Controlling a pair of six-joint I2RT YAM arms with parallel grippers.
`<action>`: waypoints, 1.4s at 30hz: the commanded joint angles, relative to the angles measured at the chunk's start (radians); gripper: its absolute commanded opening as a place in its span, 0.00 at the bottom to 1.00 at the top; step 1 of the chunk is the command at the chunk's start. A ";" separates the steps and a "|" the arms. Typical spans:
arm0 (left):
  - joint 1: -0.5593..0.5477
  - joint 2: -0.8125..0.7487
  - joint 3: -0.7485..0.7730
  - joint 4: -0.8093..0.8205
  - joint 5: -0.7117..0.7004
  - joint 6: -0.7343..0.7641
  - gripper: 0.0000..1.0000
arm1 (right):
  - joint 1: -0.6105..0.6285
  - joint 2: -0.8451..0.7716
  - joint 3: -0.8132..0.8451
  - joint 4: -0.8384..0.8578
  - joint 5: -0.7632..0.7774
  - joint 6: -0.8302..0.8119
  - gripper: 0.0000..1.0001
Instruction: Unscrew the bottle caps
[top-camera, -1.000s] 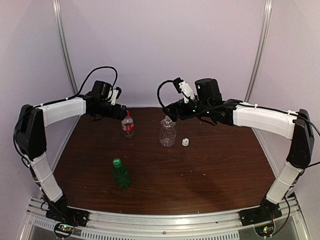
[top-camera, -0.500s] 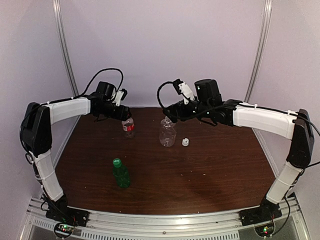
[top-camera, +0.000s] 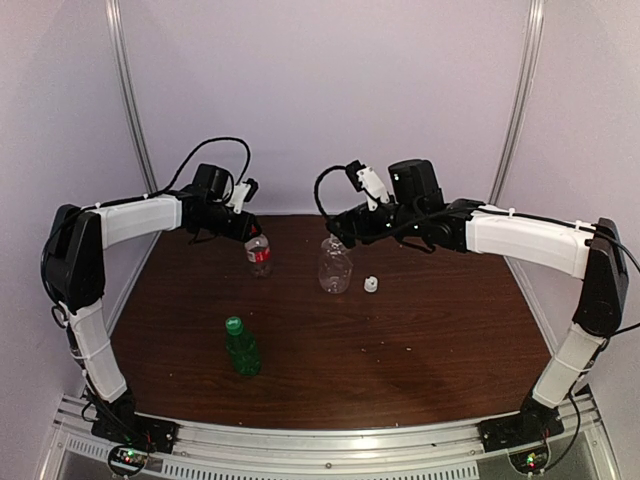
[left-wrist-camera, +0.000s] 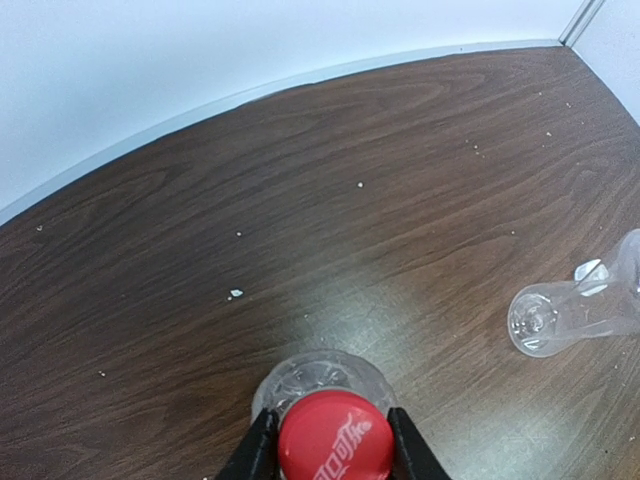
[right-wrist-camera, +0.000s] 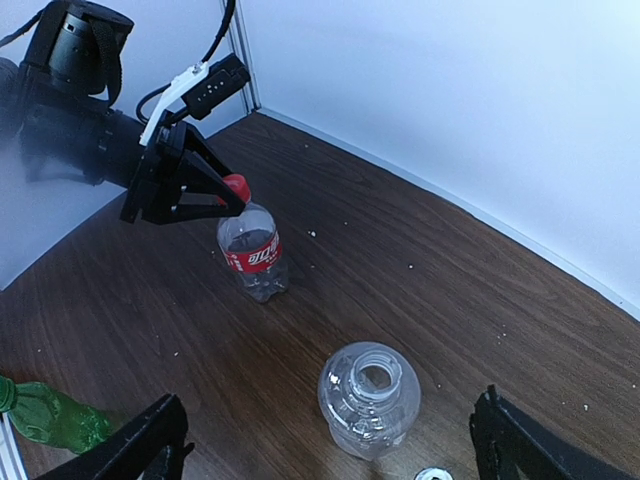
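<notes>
Counter (top-camera: 400, 340): dark wood grain, a few pale specks on it.

Left arm (top-camera: 130, 220) reaches in to the back-left of the counter. Right arm (top-camera: 520, 240) reaches in from the right toward back-centre.

Bottles, all upright and well apart:
- wide clear bottle (right-wrist-camera: 368, 400), back-centre, mouth open with no cap on it. No label visible.
- green bottle (top-camera: 242, 350), front-left and nearest the arm bases, green cap (top-camera: 234, 324) on.
- red-label bottle (right-wrist-camera: 255, 255), back-left, to the left of the wide one. The label is a red band with white writing, too small to read.

Left fingers (left-wrist-camera: 262, 450) are pinching the red cap (left-wrist-camera: 335, 440), one finger on each side, both touching it. The cap sits on the red-label bottle's neck.

Right fingers (right-wrist-camera: 140, 445) are spread wide and gripping nothing. The right wrist view shows them either side of the wide clear bottle, with clear gaps on both sides. The overhead view puts them up by its neck.

Red cap top carries white script lettering, stylised, not readable.

White cap (top-camera: 371, 284) lies loose on the counter just right of the wide clear bottle, not touching it. No print visible on it.
</notes>
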 joint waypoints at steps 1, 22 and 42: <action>0.003 -0.001 0.034 0.045 0.044 0.037 0.26 | 0.002 -0.031 0.003 -0.013 -0.005 0.015 1.00; -0.191 -0.416 -0.046 -0.111 0.455 0.059 0.15 | -0.001 -0.081 0.094 -0.102 -0.662 -0.135 1.00; -0.317 -0.479 -0.087 0.037 0.617 -0.035 0.10 | 0.041 -0.099 0.034 -0.166 -0.810 -0.193 0.96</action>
